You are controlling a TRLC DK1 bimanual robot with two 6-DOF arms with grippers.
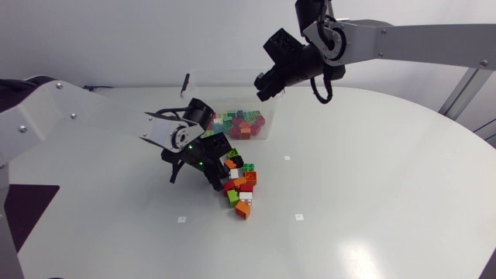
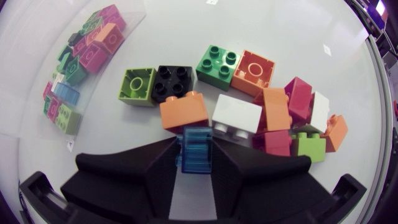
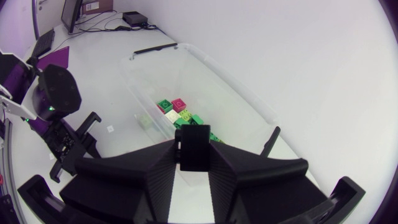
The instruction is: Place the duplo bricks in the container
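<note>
Bricks (image 1: 242, 186) are being kept in two places in the head view: heaped loose on the table (image 1: 372, 201), just beside the container (image 1: 232, 84), and lying in a layer inside it. The left gripper (image 1: 215, 172) is being held low at the loose heap, while the right gripper (image 1: 266, 84) is being held above one end of the container; if both are being brought over the container at once, a clash of arms is being risked. In the left wrist view a blue brick (image 2: 196, 146) is being clamped between the left fingers (image 2: 143, 174), with an orange brick (image 2: 183, 111) touching it ahead and a white brick (image 2: 236, 115) just beside; a slanted lift could be dragging these neighbours about, and the smooth blue brick could be slipping free. In the right wrist view a black brick (image 3: 194, 148) is being gripped from both sides over the near end of the container's open mouth; if it is being let go off-centre, it may be bounced off the rim and out. The table is being shown as white, smooth and faintly glossy, so a dropped brick would probably be sent sliding. Room is being judged tight between heap and container, ample elsewhere.
</note>
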